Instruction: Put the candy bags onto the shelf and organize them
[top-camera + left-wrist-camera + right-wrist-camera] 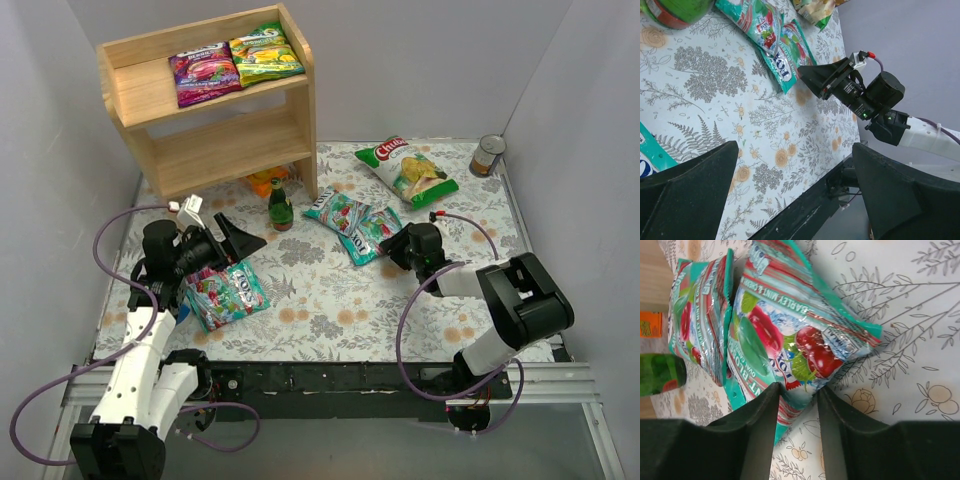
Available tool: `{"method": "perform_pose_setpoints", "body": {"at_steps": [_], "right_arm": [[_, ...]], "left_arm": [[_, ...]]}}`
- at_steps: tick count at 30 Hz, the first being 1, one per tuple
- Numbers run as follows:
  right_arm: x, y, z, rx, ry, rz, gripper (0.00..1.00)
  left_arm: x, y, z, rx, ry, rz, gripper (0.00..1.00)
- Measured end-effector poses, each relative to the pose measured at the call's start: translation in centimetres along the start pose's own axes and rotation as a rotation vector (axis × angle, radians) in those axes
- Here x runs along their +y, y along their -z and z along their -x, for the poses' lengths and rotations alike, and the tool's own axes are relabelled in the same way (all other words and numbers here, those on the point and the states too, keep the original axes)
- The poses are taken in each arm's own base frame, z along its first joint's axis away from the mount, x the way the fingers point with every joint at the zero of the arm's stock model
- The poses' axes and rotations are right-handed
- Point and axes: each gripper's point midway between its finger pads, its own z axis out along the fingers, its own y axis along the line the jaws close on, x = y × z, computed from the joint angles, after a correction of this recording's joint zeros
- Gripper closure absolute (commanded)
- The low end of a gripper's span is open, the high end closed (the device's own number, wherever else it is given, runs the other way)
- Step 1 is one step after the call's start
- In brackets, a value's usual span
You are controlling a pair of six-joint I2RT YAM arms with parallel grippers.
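The shelf (210, 110) is seen at the upper left of the top view. Two of the candy bags, a magenta pouch (204, 78) and a yellow-green pouch (264, 54), are laid side by side on its top tier. The chip bag (408, 170) is found right of centre, away from the shelf.

Two teal pouches (350, 222) are overlapped at mid-frame. A third teal pouch (228, 293) is placed at lower left, just below the left gripper (228, 240), whose fingers are spread wide with nothing held. The right gripper (797, 390) is partly opened, its fingers set astride the nearer teal pouch's edge and not pinched on it.

The pouches are judged light, soft and slippery, and are best taken at a sealed edge.

The green bottle (280, 207) is stood by the shelf's foot, between the teal pair and the lower tier, and could be toppled. A can (488, 155) is seen at the far right.
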Motion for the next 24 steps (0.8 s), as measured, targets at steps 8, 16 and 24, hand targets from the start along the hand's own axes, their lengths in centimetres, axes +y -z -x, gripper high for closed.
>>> {"method": "perform_pose_setpoints", "body": {"at_steps": [8,16,24], "right_arm": [[-1.1,0.0,0.1,-0.026,-0.042,-0.043,0.99],[-1.3,4.1,1.4,-0.032,0.041,-0.070,0.99],[3.0,9.9,3.9,-0.054,0.185,0.083,0.99]], "left_arm": [[1.3,-0.6,-0.8,0.021,0.047,0.022,0.02],[1.8,-1.9,-2.0,0.066,0.063,0.010,0.02],[2.5,-4.1,-5.0,0.156,0.104,0.002,0.02]]}}
